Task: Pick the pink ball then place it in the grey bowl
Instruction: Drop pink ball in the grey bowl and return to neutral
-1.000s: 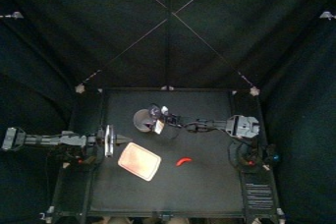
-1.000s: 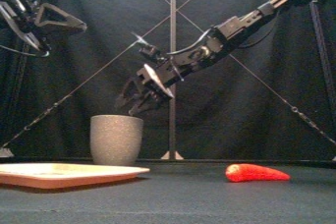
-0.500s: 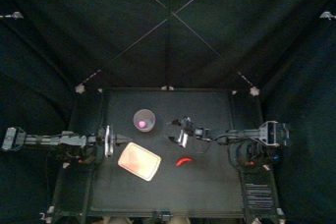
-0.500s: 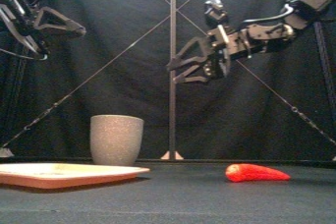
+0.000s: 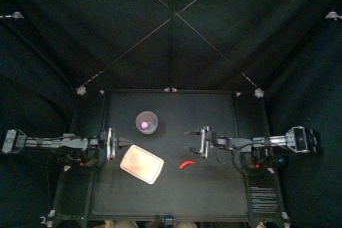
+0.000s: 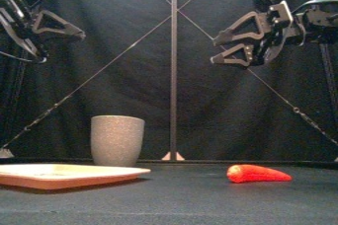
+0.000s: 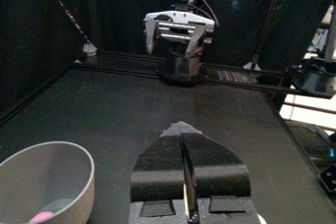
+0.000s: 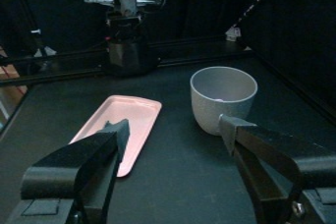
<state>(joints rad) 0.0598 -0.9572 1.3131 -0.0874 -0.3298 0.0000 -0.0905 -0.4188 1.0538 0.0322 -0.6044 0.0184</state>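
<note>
the pink ball (image 5: 146, 125) lies inside the grey cup (image 6: 118, 139). the right gripper (image 8: 172, 126) hangs high over the table (image 5: 214, 187), jaws apart and empty; the left gripper (image 7: 183, 130) hangs at left, jaws together.

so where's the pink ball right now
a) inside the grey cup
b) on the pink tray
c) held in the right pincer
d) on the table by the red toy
A: the top view shows the pink ball down inside the grey cup, while the right pincer is open and empty.
</note>
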